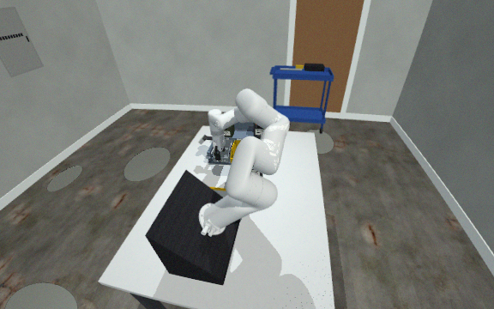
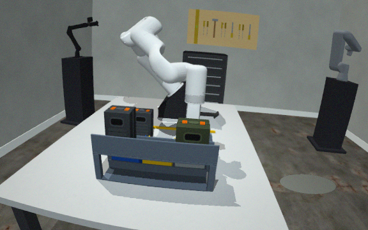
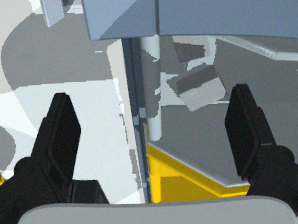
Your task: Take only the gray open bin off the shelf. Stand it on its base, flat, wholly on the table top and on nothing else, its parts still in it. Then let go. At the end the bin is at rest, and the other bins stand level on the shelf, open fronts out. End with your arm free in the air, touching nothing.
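The gray open bin point(image 3: 213, 123) fills the right half of the wrist view, with loose gray parts point(image 3: 198, 88) in it. From behind, in the exterior view, it shows as the right-most bin point(image 2: 190, 165) on the gray shelf's point(image 2: 154, 160) lower level, next to a yellow bin point(image 2: 157, 163) and a blue bin point(image 2: 126, 159). My gripper point(image 3: 151, 106) is open and empty at the shelf's front. Its right finger is in front of the gray bin and its left finger is outside, over the white table; a thin upright edge point(image 3: 139, 123) lies between them. The yellow bin point(image 3: 180, 179) shows below. In the top view the gripper point(image 1: 217, 154) is low at the shelf.
Two dark gray cases point(image 2: 119, 121) point(image 2: 144, 121) and an olive green case point(image 2: 193, 131) stand on the shelf's top. A thin yellow rod point(image 2: 165, 128) lies on the table behind them. The arm's black base block point(image 1: 191, 227) sits on the near table end.
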